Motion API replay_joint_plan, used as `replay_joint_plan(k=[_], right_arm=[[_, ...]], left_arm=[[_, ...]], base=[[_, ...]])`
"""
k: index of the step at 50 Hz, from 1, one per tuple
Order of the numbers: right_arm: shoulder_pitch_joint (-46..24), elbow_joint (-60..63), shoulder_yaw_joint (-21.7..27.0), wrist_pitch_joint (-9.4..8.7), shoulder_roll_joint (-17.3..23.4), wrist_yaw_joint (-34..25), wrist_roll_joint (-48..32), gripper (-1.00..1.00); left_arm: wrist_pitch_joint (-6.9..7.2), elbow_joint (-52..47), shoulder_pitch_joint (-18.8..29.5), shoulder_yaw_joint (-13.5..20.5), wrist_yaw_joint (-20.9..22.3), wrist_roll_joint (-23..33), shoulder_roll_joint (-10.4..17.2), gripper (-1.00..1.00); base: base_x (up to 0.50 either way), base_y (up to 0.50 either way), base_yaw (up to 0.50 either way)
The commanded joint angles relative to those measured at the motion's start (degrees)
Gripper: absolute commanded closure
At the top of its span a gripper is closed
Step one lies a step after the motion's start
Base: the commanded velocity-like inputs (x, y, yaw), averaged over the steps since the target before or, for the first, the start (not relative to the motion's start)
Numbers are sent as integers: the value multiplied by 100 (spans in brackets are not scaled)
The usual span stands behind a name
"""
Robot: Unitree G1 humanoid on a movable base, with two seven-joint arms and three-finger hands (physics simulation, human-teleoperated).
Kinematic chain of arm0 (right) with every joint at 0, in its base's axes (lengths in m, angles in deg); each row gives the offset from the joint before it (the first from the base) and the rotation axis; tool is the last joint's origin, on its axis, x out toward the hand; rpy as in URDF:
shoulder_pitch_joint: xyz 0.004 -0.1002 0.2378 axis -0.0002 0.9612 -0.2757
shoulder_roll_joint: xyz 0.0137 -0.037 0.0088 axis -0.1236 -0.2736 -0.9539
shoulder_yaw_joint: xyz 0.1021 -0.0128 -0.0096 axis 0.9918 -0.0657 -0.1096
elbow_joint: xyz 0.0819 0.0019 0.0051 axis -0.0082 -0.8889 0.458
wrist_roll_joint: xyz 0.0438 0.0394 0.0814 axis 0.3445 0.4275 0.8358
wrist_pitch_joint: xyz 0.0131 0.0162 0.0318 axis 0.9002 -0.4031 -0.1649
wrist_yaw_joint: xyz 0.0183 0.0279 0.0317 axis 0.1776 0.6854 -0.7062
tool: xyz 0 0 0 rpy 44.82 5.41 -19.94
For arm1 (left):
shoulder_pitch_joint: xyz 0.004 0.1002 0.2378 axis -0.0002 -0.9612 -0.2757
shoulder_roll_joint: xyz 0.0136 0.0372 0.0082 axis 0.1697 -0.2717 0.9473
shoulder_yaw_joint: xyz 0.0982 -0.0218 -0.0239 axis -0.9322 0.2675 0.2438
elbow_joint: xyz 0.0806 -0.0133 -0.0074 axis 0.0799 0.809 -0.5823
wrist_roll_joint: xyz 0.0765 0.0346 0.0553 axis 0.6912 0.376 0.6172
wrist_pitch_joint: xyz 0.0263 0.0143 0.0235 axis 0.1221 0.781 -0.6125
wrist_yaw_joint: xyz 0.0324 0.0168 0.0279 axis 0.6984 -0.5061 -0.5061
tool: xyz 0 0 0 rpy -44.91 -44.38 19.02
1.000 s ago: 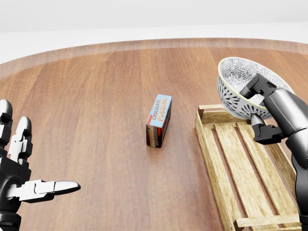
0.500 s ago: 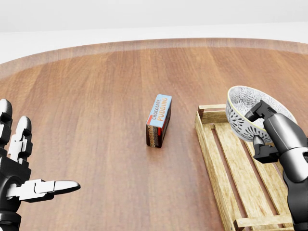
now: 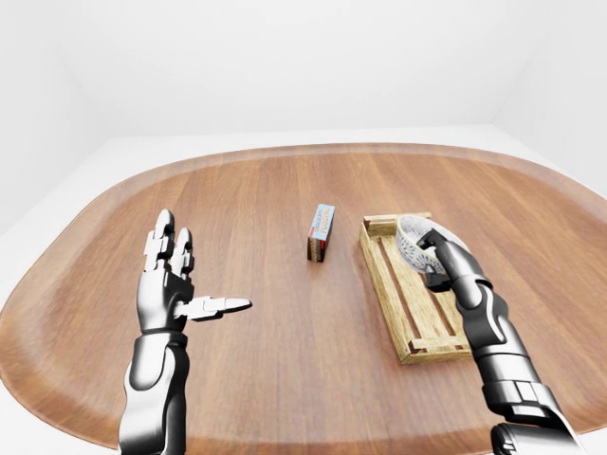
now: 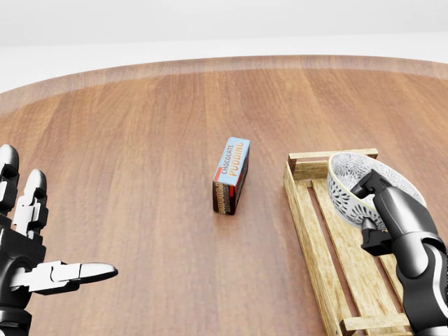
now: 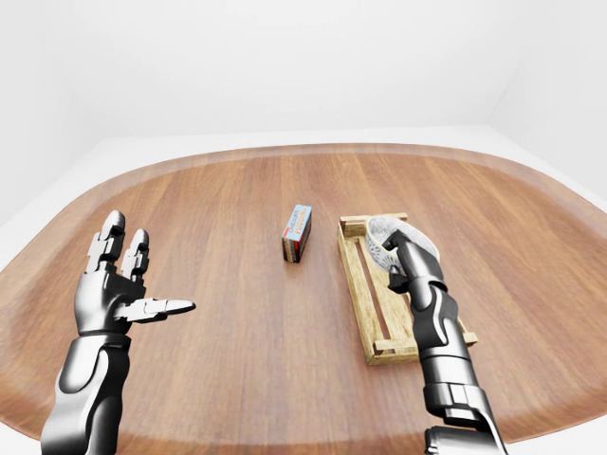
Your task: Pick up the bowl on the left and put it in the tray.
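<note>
My right hand (image 4: 389,213) is clamped on the bowl (image 4: 346,183) by its rim, tilted low over the tray (image 4: 309,225) beneath for release; left hand (image 4: 28,260) splayed, idle.

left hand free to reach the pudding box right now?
Probably yes. The left hand is open and empty, and nothing stands between it and the box. The right hand holds the bowl at the tray, on the box's other side. Arm length is unproven.

Left hand (image 3: 169,289) open, fingers spread, right hand (image 4: 388,210) clenched, arm extended
</note>
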Motion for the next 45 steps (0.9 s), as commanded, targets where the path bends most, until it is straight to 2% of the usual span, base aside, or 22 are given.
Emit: replay_joint_plan(k=[1, 5, 11, 20, 26, 28, 45], right_arm=[[-118, -810, -88, 0, -61, 272, -141, 100], [-149, -1132, -215, 0, -43, 495, -349, 100], [-158, -1206, -203, 0, -63, 519, -324, 100], [-385, -1815, -343, 0, -97, 1013, -492, 100], [-392, -1832, -352, 0, -93, 1024, -482, 100], [-513, -2095, -485, 0, -153, 1363, -664, 100], [-419, -2037, -599, 0, -322, 1469, -822, 100]], left_arm=[[0, 372, 26, -172, -73, 175, -66, -100], [0, 406, 32, -189, -71, 187, -72, -100], [0, 431, 31, -198, -70, 193, -73, -100], [0, 411, 47, -192, -69, 188, -60, -100], [0, 411, 48, -191, -69, 189, -60, -100], [0, 367, 37, -192, -72, 187, -62, -100], [0, 306, 14, -176, -65, 174, -68, -100]], base=[[0, 0, 0], [0, 0, 0], [0, 0, 0], [0, 0, 0], [0, 0, 0], [0, 0, 0], [0, 0, 0]])
